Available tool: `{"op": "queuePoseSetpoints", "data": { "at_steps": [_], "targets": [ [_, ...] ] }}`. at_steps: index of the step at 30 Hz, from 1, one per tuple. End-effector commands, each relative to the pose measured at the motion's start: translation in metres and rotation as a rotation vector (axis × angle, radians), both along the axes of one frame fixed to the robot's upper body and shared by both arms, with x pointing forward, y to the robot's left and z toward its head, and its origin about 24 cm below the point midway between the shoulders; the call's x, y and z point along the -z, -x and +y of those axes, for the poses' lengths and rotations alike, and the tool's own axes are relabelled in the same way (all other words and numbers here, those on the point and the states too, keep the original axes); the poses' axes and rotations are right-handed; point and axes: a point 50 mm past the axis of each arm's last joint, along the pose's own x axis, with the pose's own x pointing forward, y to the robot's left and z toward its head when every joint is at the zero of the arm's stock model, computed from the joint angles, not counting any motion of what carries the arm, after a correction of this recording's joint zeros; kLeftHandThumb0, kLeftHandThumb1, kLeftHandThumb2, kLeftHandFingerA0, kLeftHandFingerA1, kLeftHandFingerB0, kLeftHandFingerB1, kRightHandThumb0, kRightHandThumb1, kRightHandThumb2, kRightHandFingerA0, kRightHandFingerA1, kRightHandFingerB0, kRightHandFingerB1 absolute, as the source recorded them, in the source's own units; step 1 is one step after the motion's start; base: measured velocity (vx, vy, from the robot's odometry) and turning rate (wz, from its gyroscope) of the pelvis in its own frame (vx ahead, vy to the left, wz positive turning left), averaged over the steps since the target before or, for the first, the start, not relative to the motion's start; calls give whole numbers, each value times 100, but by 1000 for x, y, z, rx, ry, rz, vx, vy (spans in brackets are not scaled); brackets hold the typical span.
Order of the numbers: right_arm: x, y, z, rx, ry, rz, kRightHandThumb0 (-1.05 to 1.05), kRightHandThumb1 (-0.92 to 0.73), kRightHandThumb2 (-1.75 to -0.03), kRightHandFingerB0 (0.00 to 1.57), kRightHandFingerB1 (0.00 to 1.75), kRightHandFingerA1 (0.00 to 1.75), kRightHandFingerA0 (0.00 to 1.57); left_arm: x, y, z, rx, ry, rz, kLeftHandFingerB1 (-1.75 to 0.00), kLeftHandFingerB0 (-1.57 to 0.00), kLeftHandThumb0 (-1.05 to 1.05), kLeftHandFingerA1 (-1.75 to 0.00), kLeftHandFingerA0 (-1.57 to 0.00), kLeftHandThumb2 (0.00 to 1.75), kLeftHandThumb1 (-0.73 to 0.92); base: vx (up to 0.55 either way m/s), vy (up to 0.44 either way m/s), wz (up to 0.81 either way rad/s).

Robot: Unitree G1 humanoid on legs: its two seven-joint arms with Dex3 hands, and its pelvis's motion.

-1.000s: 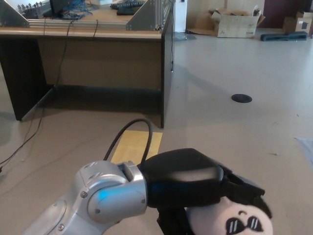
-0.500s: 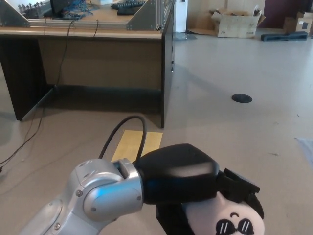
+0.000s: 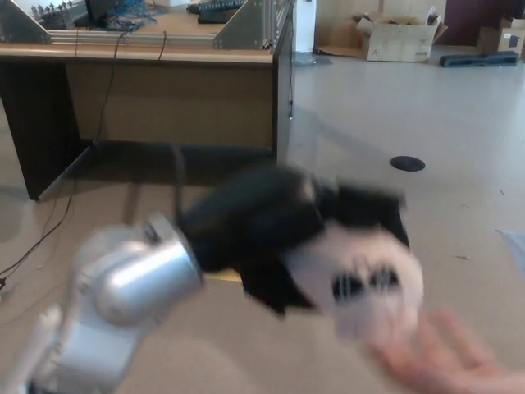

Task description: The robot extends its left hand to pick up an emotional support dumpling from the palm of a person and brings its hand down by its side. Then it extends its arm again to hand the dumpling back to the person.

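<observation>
My left hand (image 3: 271,226) is raised in the middle of the head view, blurred by motion. Its black fingers are shut on the white dumpling (image 3: 361,279), a soft round toy with a sunglasses face. The dumpling hangs just above a person's open palm (image 3: 447,365), which reaches in from the bottom right corner. I cannot tell whether the dumpling touches the palm. My silver left forearm (image 3: 115,295) runs down to the lower left. My right hand does not show.
A wooden desk (image 3: 164,82) with dark side panels stands at the back left, cables trailing beside it. A round black floor cap (image 3: 407,163) lies at the right. Cardboard boxes (image 3: 398,37) sit far back.
My left hand has swung up and forward with the dumpling, from the bottom edge to mid picture. A person's palm has come in at the bottom right.
</observation>
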Motion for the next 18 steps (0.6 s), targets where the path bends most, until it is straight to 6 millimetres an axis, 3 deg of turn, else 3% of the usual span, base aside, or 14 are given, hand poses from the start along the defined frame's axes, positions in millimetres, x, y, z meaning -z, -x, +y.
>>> {"op": "queuePoseSetpoints", "data": {
  "at_steps": [1,2,5,6,11,12,13,14,15,16,18],
  "targets": [
    [2,4,-5,12,-7,-5,-31,-61,-59,76,49,59,86,-47,7,45,-61,264,-132,-113,-78,-8,-159,-82,88,66,0,0,0],
    [7,9,-6,13,-3,5,-31,-61,-59,76,49,61,87,-48,5,57,-81,282,-133,-112,-78,-7,-152,-89,95,60,0,0,0],
    [14,16,-9,17,3,31,-31,-61,-59,76,48,59,86,-45,1,77,-147,325,-119,-108,-81,-11,-148,-88,90,63,0,0,0],
    [17,21,-11,16,7,38,-31,-61,-59,76,48,60,85,-37,-3,92,-132,428,5,-106,-83,-10,-145,-84,86,67,0,0,0],
    [24,33,-18,27,4,55,-31,-61,-59,77,49,63,86,-16,-5,115,-86,577,209,-103,-83,-12,-137,-94,78,74,0,0,0],
    [28,38,-20,34,3,64,-30,-61,-59,76,49,60,85,2,-3,126,-99,639,289,-111,-83,-13,-134,-103,86,68,0,0,0],
    [31,43,-23,38,2,72,-30,-61,-59,76,48,59,85,18,-2,134,-116,674,322,-109,-84,-9,-131,-101,74,76,0,0,0],
    [31,44,-24,40,2,75,-30,-61,-59,76,48,59,85,25,-1,137,-122,686,334,-109,-84,-9,-131,-101,74,76,0,0,0],
    [35,50,-26,47,-5,83,-30,-61,-59,75,48,58,85,58,-2,148,-180,750,442,-110,-86,-9,-136,-103,65,82,0,0,0],
    [37,53,-27,51,-8,87,-30,-61,-59,75,48,58,85,73,0,152,-206,777,490,-110,-86,-9,-136,-103,65,82,0,0,0],
    [37,55,-28,52,-8,88,-30,-61,-59,75,48,58,85,73,1,152,-203,777,494,-110,-86,-9,-136,-103,65,82,0,0,0]
  ]
}}
